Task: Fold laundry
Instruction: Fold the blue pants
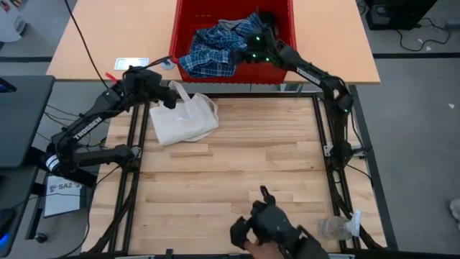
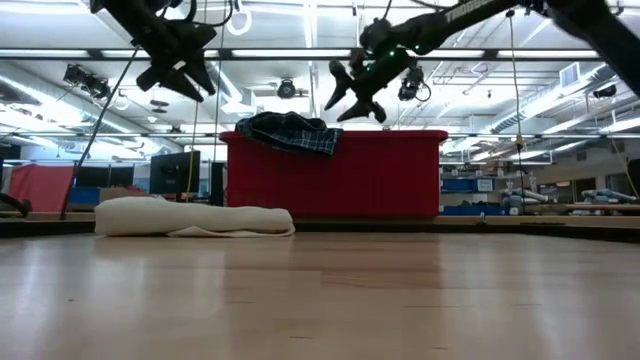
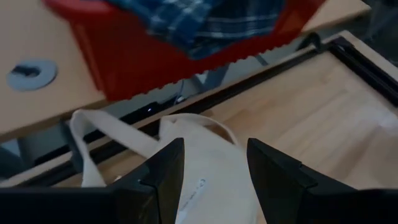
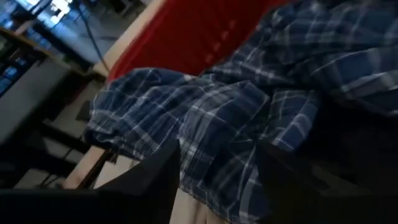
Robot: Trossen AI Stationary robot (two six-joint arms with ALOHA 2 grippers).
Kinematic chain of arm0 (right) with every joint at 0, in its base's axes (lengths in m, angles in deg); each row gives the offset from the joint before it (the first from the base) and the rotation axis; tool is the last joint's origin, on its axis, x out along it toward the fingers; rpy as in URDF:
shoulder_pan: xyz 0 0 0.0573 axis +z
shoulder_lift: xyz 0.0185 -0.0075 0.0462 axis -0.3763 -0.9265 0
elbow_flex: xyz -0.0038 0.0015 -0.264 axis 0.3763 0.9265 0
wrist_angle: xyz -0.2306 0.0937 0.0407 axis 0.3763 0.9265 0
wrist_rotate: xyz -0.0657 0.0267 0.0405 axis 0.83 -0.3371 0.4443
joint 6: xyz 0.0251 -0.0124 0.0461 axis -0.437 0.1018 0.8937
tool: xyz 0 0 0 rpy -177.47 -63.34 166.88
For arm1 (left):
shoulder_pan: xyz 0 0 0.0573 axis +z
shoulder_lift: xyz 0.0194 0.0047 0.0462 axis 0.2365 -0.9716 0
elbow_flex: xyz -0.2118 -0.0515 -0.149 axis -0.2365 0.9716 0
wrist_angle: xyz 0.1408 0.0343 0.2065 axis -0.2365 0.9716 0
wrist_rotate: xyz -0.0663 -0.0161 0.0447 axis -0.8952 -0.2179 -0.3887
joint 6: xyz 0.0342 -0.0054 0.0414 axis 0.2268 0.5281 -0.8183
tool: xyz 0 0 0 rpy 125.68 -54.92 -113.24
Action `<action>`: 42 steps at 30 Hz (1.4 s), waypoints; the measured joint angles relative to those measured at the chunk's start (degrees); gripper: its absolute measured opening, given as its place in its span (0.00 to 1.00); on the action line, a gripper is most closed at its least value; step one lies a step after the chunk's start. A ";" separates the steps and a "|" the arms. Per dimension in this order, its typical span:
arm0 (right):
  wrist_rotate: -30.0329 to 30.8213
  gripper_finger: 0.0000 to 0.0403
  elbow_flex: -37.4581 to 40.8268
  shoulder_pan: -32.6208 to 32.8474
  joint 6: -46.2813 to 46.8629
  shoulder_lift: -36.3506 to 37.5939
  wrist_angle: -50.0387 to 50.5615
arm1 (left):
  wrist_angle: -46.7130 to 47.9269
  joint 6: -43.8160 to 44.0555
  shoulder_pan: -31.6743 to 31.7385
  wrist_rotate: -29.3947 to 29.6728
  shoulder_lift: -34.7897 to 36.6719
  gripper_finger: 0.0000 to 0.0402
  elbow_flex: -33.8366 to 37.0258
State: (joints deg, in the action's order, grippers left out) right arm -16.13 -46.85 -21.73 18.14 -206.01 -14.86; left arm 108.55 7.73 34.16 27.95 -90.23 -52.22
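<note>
Look at the plaid garment [image 1: 214, 52]: blue and white checks, all crumpled, sitting in the red bin [image 1: 284, 68] and hanging over its front edge. Your right gripper [image 1: 253, 49] is up above it with its fingers apart, holding nothing. Your left gripper [image 1: 171, 96] is above the one cream tote bag [image 1: 183, 120], its fingers also apart and empty. The table [image 1: 237, 173] has lots of bare wood in the middle.

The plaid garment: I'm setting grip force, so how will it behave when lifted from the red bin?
The plaid garment lies crumpled and drapes over the red bin rim, so it is probably floppy and light. Its loose folds may trail or snag on the rim.
</note>
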 joint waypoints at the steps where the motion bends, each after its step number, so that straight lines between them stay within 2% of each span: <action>1: -1.55 0.57 -1.37 -0.33 0.02 -1.12 0.02 | 0.05 0.27 0.36 0.10 0.00 0.45 0.05; 8: -8.81 0.68 -7.21 -1.59 0.98 -7.52 -0.73 | 0.24 0.64 1.24 0.17 -2.51 0.45 0.32; 12: -11.28 0.64 -8.45 -1.90 0.61 -9.32 -1.40 | 0.18 -2.11 1.15 0.17 -5.32 0.45 0.34; 15: -11.46 0.51 -8.51 -1.96 -0.55 -9.58 -1.28 | -0.23 -3.68 1.09 0.17 -7.43 0.45 0.34; 17: -12.40 0.37 -8.51 -1.92 -1.92 -9.53 -1.25 | -0.38 -3.69 1.06 0.18 -8.61 0.45 0.36; 20: -16.70 0.10 -8.37 -2.05 -2.39 -9.35 -3.00 | -1.88 -3.69 1.06 0.17 -9.84 0.45 0.40; 22: -19.81 0.04 -8.29 -2.07 -1.92 -8.85 -5.32 | -3.16 -3.85 1.06 0.18 -10.18 0.45 0.41; 26: -23.43 0.02 -8.29 -2.12 1.69 -6.15 -10.73 | -5.54 -6.48 0.63 0.39 -9.97 0.44 0.41; 29: -24.88 0.02 -8.29 -2.09 4.19 -3.27 -14.10 | -8.10 -10.46 0.12 2.97 -8.64 0.43 0.43; 34: -26.07 0.01 -8.29 -1.82 7.30 2.87 -19.54 | -18.73 -19.89 -2.01 5.38 -7.93 0.43 0.43; 38: -26.53 0.01 -8.31 -1.04 6.89 8.08 -22.79 | -30.57 -22.57 -4.68 3.54 -7.95 0.46 0.43; 42: -26.54 0.01 -8.31 0.07 5.00 12.90 -25.25 | -39.84 -25.37 -8.25 -1.87 -9.24 0.50 0.41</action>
State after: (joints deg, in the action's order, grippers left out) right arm -42.67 -55.16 -21.67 23.14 -193.11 -40.11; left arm 68.71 -17.64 25.91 26.09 -99.48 -51.81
